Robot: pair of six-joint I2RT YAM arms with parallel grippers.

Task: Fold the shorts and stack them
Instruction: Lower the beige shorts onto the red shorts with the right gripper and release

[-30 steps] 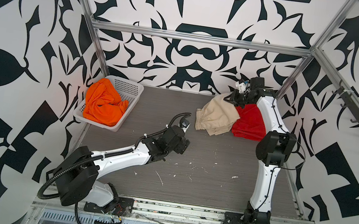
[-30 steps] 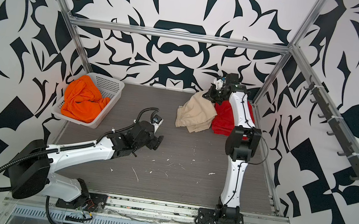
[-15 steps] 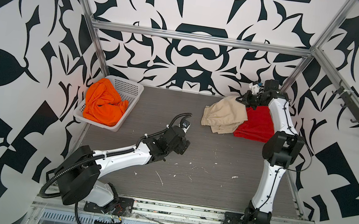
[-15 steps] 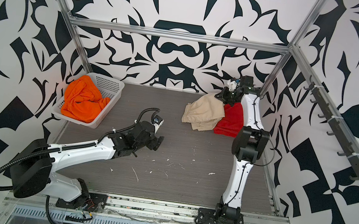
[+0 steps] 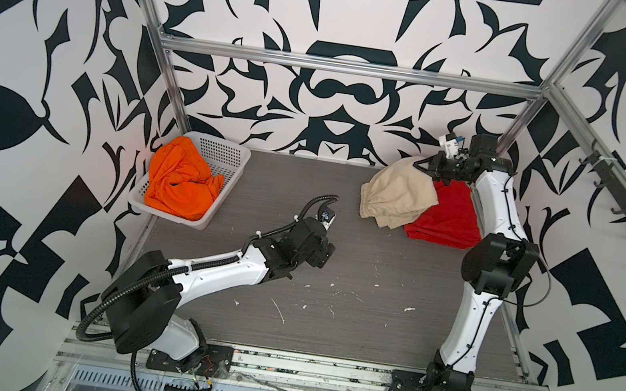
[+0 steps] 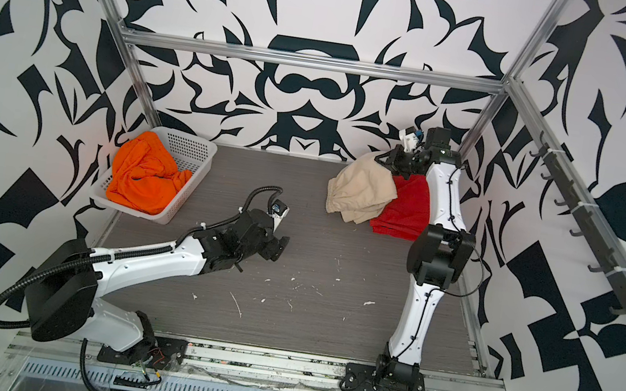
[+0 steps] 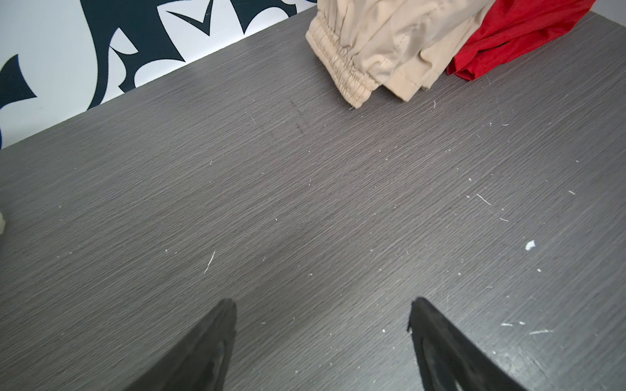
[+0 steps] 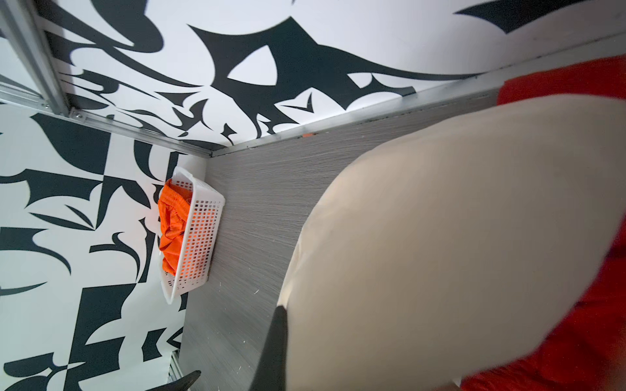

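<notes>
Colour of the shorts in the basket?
Bright orange. The shorts in the basket show best in a top view.

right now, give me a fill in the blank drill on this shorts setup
The crumpled bright orange fabric shorts lie ____ the white perforated plastic basket.
The right gripper is ____ on the soft beige fabric shorts.
The left gripper hangs ____ above the grey wood-grain table.
Outside the basket lie ____ pairs.
Missing: inside; shut; open; two

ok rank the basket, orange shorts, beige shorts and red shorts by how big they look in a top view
1. basket
2. orange shorts
3. beige shorts
4. red shorts, unsure: partly hidden under the beige ones, so only the showing part counts
</notes>
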